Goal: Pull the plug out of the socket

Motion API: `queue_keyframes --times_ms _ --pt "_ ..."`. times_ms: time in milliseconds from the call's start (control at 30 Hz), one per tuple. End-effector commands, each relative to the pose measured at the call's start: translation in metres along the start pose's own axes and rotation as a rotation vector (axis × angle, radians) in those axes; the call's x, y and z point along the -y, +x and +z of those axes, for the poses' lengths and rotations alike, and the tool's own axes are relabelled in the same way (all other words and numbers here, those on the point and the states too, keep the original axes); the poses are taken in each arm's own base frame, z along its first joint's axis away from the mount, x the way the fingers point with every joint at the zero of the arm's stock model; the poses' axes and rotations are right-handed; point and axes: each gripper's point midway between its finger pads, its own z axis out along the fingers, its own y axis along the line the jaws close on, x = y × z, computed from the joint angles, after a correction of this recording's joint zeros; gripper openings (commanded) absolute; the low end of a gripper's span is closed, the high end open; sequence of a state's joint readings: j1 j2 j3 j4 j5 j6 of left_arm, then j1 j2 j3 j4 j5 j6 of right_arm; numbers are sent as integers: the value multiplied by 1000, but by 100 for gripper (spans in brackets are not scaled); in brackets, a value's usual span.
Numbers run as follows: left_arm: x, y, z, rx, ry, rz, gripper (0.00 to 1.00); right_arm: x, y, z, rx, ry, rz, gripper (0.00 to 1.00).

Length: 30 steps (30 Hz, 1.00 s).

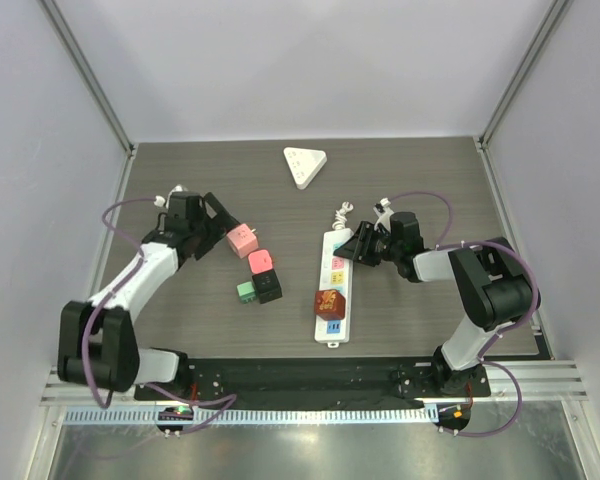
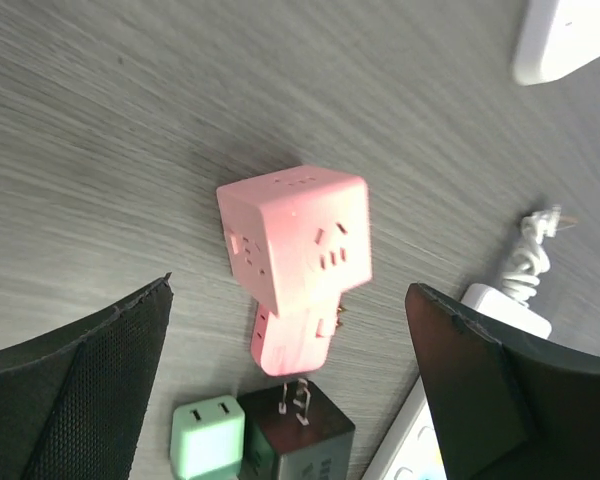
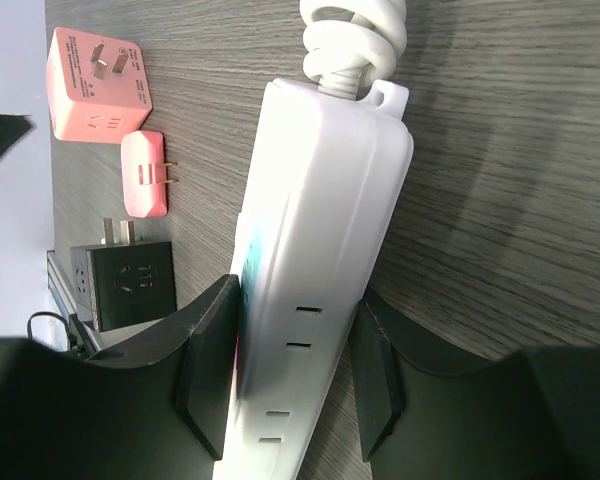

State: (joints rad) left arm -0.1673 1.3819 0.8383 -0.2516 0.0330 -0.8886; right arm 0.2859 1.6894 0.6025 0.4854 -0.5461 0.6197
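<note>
I had the right claw (image 1: 358,245) closed onto the strip (image 1: 332,275) near its cord end. In the right wrist view its two fingers (image 3: 212,375) pressed against the strip's long sides, so it was clamped. I judged that grip was there to hold the strip down: with nothing anchoring it, a tug on a plug would simply lift the whole bar off the table (image 1: 420,180).

The red plug (image 1: 330,303) sat seated in the strip toward the near end, well away from the clamp, with a blue socket (image 1: 334,325) just below it. That red plug looked to me like the task's thing, and it was not yet out.

My left claw (image 1: 225,228) was spread wide and held nothing. It hovered by the pink cube (image 2: 300,235), which lay loose on the table between the open fingers' line of sight but touched neither. A pink plug (image 2: 290,340), a green plug (image 2: 208,435) and a black plug (image 2: 300,440) lay just beyond it, all off the strip. I reckoned the left arm needed to cross over to the red plug next.
</note>
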Motion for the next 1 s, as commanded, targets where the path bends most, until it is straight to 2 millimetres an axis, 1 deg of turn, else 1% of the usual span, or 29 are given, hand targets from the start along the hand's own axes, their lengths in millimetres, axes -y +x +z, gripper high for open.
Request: queue_keyframes --times_ms 0,33,67,167,200,233,267,300,367,400,433,467,500,533,567,633,667,733,767,800,833,967 --pt "8 -10 -37 105 -21 105 100 22 13 2 -35 72 -22 1" --pt "16 -9 -43 113 15 136 100 22 13 2 -34 71 -21 1" --pt "27 -8 -53 125 65 157 100 22 14 2 -35 71 -19 1" --pt "62 18 -67 69 211 265 98 22 15 2 -38 69 -16 1" --pt "79 36 -74 30 275 318 98 21 14 3 -36 66 -16 1" --pt "90 49 -79 -1 330 375 98 22 15 3 -37 67 -14 1" --pt "97 61 -80 -30 353 405 98 21 15 3 -37 65 -15 1" --pt "110 82 -86 -74 397 449 98 22 15 3 -37 67 -14 1" --pt "123 107 -89 -143 441 461 98 21 15 3 -39 64 -14 1" --pt "128 130 -88 -198 452 487 100 21 14 3 -37 63 -15 1" --pt "132 139 -87 -206 454 499 100 21 15 3 -38 64 -15 1" --pt "137 162 -92 -241 473 538 100 22 16 2 -40 65 -13 1" --pt "141 172 -91 -247 471 563 100 22 16 2 -40 65 -13 1" --pt "141 177 -88 -226 451 586 100 22 17 2 -42 65 -13 1" --pt "146 197 -94 -254 474 632 100 22 16 2 -40 65 -15 1" --pt "149 208 -95 -245 462 662 100 22 17 1 -40 65 -15 1" --pt "151 220 -98 -243 464 692 100 22 16 1 -38 66 -15 1" --pt "152 234 -98 -242 455 734 100 22 16 1 -39 66 -16 1" --pt "151 243 -100 -228 448 768 100 22 17 1 -41 66 -15 1" --pt "149 247 -100 -230 437 786 100 22 17 1 -41 66 -15 1" --pt "147 258 -97 -243 426 809 100 22 17 1 -40 65 -16 1" --pt "141 274 -86 -275 377 837 100 22 18 1 -43 65 -13 1"
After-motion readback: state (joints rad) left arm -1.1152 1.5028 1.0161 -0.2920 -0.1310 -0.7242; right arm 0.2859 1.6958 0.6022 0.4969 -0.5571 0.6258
